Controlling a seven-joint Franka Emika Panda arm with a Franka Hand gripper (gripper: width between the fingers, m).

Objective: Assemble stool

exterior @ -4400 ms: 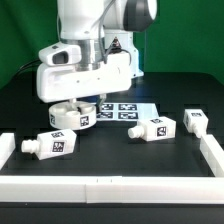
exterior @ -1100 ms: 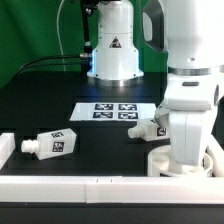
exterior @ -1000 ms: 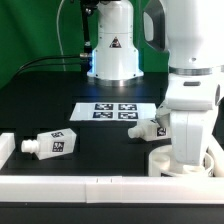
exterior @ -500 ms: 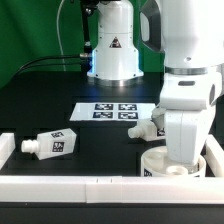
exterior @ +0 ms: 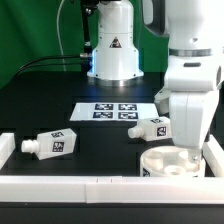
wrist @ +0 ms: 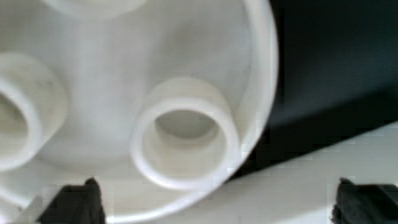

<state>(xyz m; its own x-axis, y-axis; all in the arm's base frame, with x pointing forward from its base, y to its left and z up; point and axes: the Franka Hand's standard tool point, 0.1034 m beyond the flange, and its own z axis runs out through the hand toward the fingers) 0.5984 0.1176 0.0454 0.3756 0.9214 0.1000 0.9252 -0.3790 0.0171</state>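
The gripper hangs over the stool seat with its jaws spread wide and nothing held between them. In the wrist view the two dark fingertips stand at opposite edges of the picture. The seat's white face fills the space beyond them, free of both.

The stool seat lies flat on the black table. It is in the corner at the exterior view's right, where the front rail meets the side rail, and it is close to both. From the wrist camera its upturned face shows a round socket with a raised rim, and part of a second socket beside it.

Two loose legs lie on their sides on the table, each showing black-and-white tags. The nearer leg rests just behind the seat, beside the corner of the marker board. Part of its end is hidden by the arm. The far leg lies well apart from the seat, at the exterior view's left, near the short rail piece there. The marker board lies flat toward the back of the table, in front of the robot's base — apart from the seat.
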